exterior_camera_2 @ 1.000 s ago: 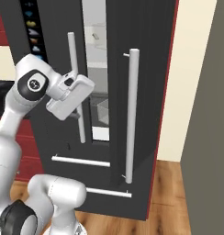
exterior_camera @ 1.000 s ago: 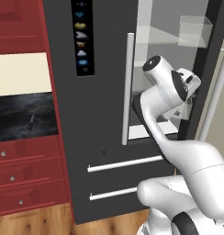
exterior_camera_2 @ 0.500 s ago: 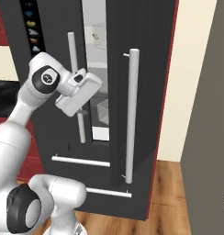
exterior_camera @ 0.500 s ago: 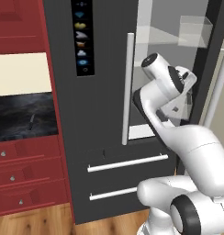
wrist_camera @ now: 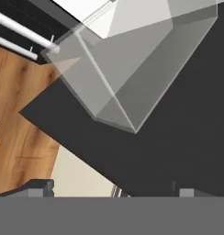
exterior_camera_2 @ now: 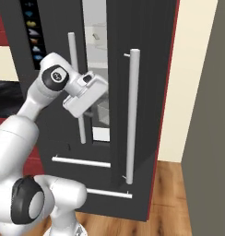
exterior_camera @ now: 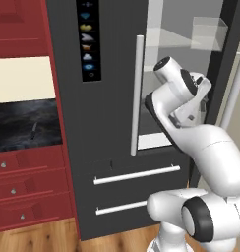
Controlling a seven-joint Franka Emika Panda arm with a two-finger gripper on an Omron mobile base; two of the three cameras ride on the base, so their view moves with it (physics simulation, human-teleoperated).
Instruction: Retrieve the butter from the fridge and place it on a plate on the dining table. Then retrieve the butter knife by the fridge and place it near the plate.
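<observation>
The dark grey fridge [exterior_camera: 105, 123] stands with its right door [exterior_camera_2: 146, 115] swung partly open, and pale shelves show in the gap. My gripper [wrist_camera: 113, 188] is open with nothing between its fingertips [wrist_camera: 40, 186]. The hand [exterior_camera_2: 86, 94] hangs at mid height right at the opening, aimed down at the inside of the open door. A slim grey streak that looks like the butter knife [exterior_camera: 33, 130] lies on the black counter left of the fridge. The plate and the dining table are out of view.
A clear door bin [wrist_camera: 132, 69] hangs on the inside of the open door, just ahead of the fingers. Two fridge drawers with pale bar handles [exterior_camera: 136, 174] sit below. Red cabinets [exterior_camera: 23, 192] flank the fridge on the left. Wooden floor [exterior_camera_2: 174, 203] lies in front.
The hand has shifted a little further right into the fridge gap and the forearm has risen. The jaws have stayed wide open.
</observation>
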